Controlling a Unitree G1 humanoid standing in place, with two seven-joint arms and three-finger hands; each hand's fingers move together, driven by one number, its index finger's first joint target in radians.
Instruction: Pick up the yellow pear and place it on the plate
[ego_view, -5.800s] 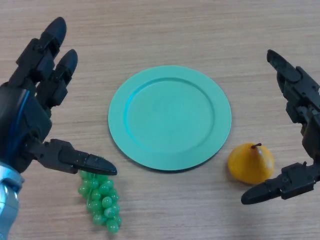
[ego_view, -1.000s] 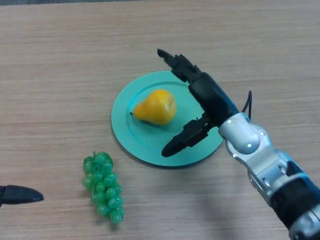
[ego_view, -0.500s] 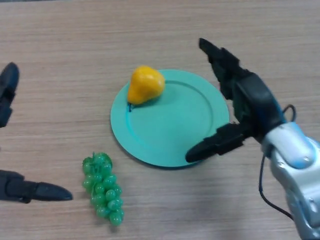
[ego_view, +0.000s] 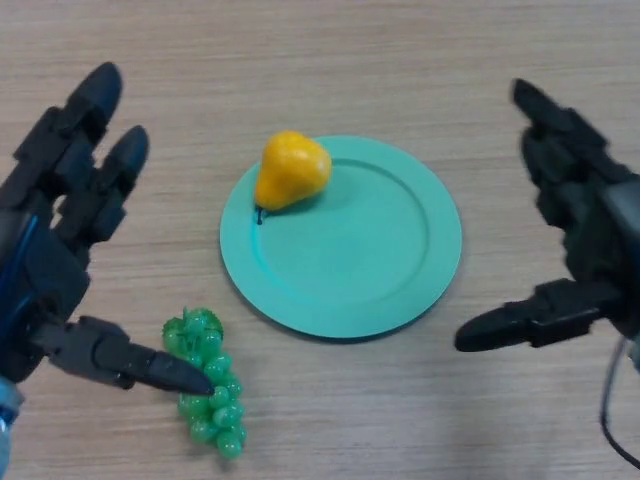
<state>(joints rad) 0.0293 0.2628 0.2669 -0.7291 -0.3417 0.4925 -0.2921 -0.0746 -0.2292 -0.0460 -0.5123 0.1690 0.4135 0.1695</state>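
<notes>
On the far-left rim of the green plate (ego_view: 400, 290) the yellow pear (ego_view: 290, 171) lies tilted, its broad end toward the far side and its narrow stem end pointing down toward the near-left, so its long axis runs slantwise across the rim; part of it seems to overhang the edge rather than sit in the plate's well. The right hand (ego_view: 585, 260) is off to the right of the plate, clear of it, fingers straight and thumb stretched out toward the plate's near-right edge, holding nothing. The left hand (ego_view: 60, 250) hangs at the left of the desk (ego_view: 330, 60), likewise spread and empty, its thumb tip reaching over the bunch of green grapes (ego_view: 208, 388) lying near the plate's near-left edge. The pear lies up and to the left of the right hand, across the plate's width, and up and to the right of the left hand; the left looks somewhat the nearer. Judged from this, the placing is done, though the pear sits at the rim, not centred. Counted: one pear, one plate, one bunch of grapes, two hands.
</notes>
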